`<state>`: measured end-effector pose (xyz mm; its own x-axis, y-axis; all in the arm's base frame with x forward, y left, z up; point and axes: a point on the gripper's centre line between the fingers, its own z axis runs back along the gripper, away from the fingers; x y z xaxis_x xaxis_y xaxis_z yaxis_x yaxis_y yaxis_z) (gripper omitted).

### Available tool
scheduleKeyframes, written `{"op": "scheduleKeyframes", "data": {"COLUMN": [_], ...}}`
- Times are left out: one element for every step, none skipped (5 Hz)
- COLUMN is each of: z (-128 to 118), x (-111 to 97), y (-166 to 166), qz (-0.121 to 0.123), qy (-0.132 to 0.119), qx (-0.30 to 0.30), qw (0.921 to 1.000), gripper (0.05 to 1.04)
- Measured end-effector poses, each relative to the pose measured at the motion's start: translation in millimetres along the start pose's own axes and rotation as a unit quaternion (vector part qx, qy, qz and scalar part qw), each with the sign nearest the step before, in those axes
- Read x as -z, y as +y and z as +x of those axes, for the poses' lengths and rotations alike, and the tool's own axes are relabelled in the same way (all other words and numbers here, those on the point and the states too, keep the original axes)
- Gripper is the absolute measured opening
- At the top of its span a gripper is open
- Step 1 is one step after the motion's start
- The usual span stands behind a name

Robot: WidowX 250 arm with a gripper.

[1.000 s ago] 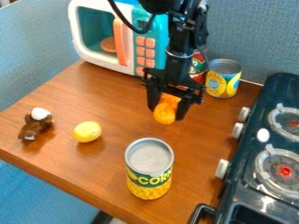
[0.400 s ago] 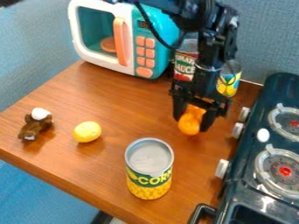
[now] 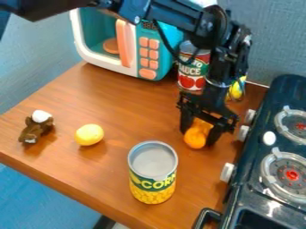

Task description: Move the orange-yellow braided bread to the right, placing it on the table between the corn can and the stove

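Note:
The black gripper [image 3: 200, 134] hangs low over the right part of the wooden table, shut on an orange object [image 3: 196, 135] whose rounded end points down toward the camera. Whether that object touches the tabletop I cannot tell. In front of it and to the left stands a corn can [image 3: 153, 172], upright. Behind the gripper are a red and green tomato sauce can [image 3: 192, 71] and a yellow can [image 3: 236, 88], mostly covered by the arm.
A yellow lemon-like object [image 3: 89, 134] and a small brown toy with a white top [image 3: 37, 127] lie at the left. A toy microwave [image 3: 128, 42] stands at the back. The dark stove [image 3: 260, 167] with knobs borders the table's right side.
Holding the orange object, the gripper has moved right and toward the camera, mostly before the middle frame, then slightly lower. The tomato sauce can has come into fuller view.

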<state>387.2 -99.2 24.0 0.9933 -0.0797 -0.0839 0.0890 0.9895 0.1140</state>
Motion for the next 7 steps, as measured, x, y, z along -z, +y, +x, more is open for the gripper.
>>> {"op": "scheduleKeyframes", "data": {"z": [-0.2,-5.6,-6.9,-7.5,-6.2,-11.4,-28.3], "x": [0.5,3.5,4.9,5.6,-15.8,-39.1,-60.4], "y": [-0.2,1.0,10.6,16.3,17.7,27.8,46.3], "qz": [-0.004,-0.015,-0.029,-0.048,-0.072,-0.089,-0.091], "qy": [0.001,0.012,0.017,0.021,-0.002,-0.030,-0.049], "qx": [0.002,-0.009,-0.026,-0.044,-0.047,-0.057,-0.063], "qw": [1.0000,0.9998,0.9991,0.9976,0.9963,0.9939,0.9926], "gripper": [0.809,0.878,1.008,1.005,1.004,1.004,1.004]}}
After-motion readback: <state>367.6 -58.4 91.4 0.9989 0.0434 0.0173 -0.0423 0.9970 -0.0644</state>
